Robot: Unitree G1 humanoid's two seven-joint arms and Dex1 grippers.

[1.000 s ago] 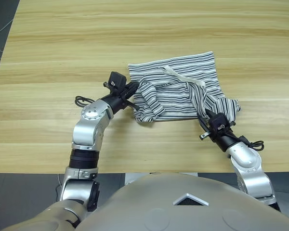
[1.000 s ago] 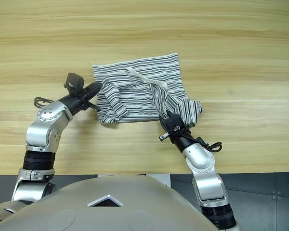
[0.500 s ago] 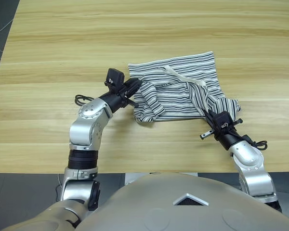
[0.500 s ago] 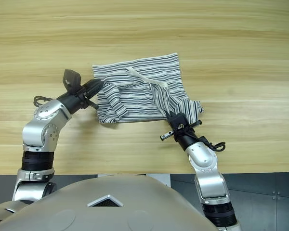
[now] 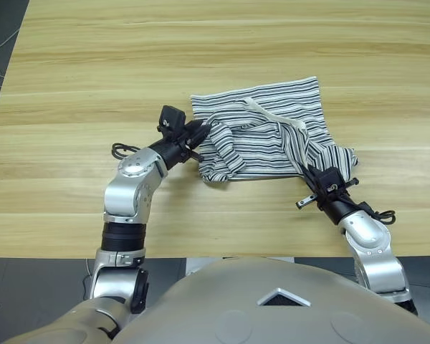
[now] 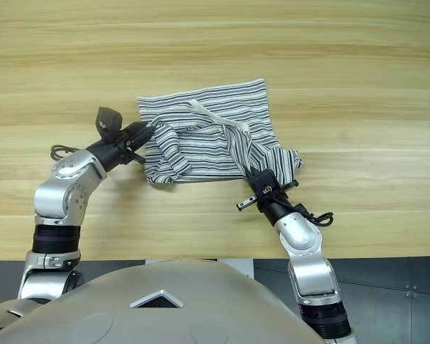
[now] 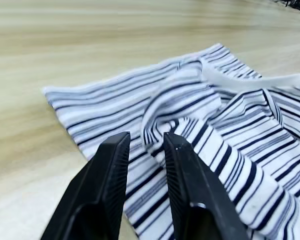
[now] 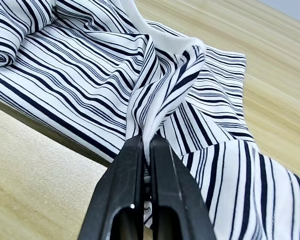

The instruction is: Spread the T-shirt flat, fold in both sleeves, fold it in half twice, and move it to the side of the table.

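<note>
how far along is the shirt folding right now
Done: nothing yet. The T-shirt lies bunched and rumpled mid-table, not flat.
In hand: the right gripper is shut on a pinched ridge of cloth, and the left gripper is open at a fold on the shirt's left side.
Left: spreading flat, both sleeves, both half folds, and moving it aside.

L arm point(image 5: 132, 190), R arm point(image 5: 365, 240): silver shells, round joint caps, blk wrists. Blk cable loops point(image 5: 120, 150) at wrists; fingers point(image 7: 110, 175) blk.
</note>
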